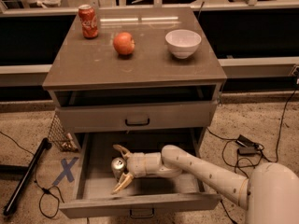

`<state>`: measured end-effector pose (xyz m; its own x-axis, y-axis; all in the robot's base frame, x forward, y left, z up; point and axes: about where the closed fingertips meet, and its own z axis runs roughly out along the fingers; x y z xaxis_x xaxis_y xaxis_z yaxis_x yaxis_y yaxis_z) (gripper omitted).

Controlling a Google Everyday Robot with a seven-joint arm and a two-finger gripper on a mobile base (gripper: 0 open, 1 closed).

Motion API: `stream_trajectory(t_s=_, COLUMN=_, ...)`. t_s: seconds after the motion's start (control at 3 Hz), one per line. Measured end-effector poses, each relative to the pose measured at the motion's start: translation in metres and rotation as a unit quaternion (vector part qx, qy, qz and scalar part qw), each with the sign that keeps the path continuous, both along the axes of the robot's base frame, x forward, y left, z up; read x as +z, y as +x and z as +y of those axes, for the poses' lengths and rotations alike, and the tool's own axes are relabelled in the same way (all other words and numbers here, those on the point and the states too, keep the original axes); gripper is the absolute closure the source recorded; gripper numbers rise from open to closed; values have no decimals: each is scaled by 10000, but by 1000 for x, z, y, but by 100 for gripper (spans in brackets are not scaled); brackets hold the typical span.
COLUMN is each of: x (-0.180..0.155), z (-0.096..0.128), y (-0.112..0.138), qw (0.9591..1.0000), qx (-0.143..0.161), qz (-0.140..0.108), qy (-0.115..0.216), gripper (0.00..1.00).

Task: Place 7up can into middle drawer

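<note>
**7up can in the drawer, gripper spread around it**

7up can (117,166) stands inside the middle drawer (140,204), in the drawer's left half and about midway between its front and back. Its silver top faces up and a little toward the camera. It seems to rest on the drawer's pale floor, though its base is hard to make out.

The gripper (117,169) is inside the drawer too, at the can. It is released: its pale fingers (122,183) are splayed wide, one toward the back of the drawer and one toward the front, with the can between them and neither clearly pressing on it. The arm (205,171) reaches in over the drawer's right side.

Above the drawer, another drawer front (93,118) shows a dark handle. On the surface (140,66) higher up sit a red cola can (88,21), an apple (124,43) and a white bowl (183,43), well clear of the work.

By my reading the placing is nearly finished and the step in hand is the let-go. The next move calls for drawing the gripper back toward the drawer's right side or lifting it straight out. The fingers must be kept wide so that neither clips the can and tips it.
</note>
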<state>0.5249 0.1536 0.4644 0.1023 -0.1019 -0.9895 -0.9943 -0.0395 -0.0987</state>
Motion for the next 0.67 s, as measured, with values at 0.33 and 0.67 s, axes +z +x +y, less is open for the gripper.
stream_trajectory(t_s=0.33, x=43, z=-29, y=1, qw=9984, qx=-469, qz=182, qy=273, gripper=0)
stream_trajectory(t_s=0.67, x=70, z=-60, y=1, qw=9950, qx=-828, qz=315, qy=460, gripper=0)
